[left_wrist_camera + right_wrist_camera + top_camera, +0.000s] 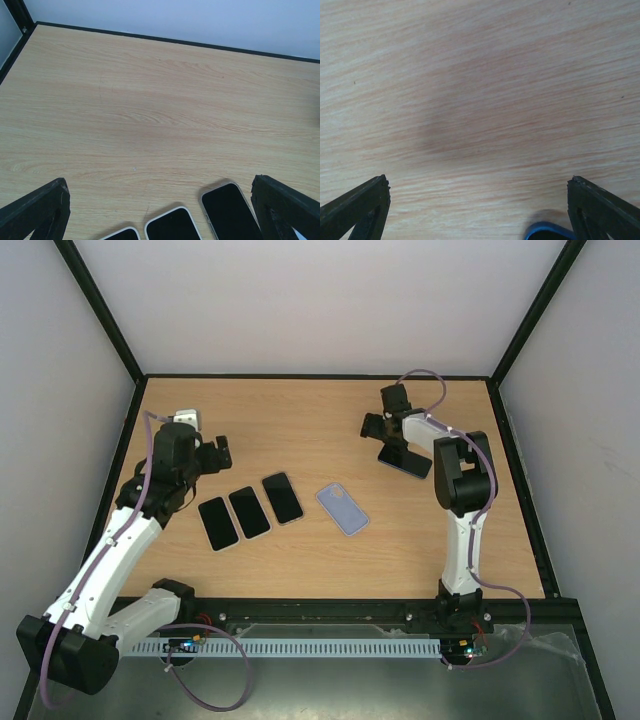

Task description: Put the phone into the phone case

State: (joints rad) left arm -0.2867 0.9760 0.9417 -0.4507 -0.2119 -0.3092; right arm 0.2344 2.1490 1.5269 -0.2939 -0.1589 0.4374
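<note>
Three black-screened phones lie side by side left of centre: left [218,523], middle [249,511], right [282,498]. Their top ends show in the left wrist view [227,210] [172,227] [120,234]. An empty pale lavender phone case [342,509] lies just right of them. My left gripper [222,452] [160,182] hovers open and empty just behind the phones. My right gripper [385,420] [477,181] is open and empty at the far right, over bare wood, next to a dark phone in a blue case [405,461] [547,232].
The wooden table [300,430] is walled by white panels with black frame rails at the back and sides [320,376]. Bare wood lies in the far middle and along the near edge. A cable tray [300,647] runs in front of the arm bases.
</note>
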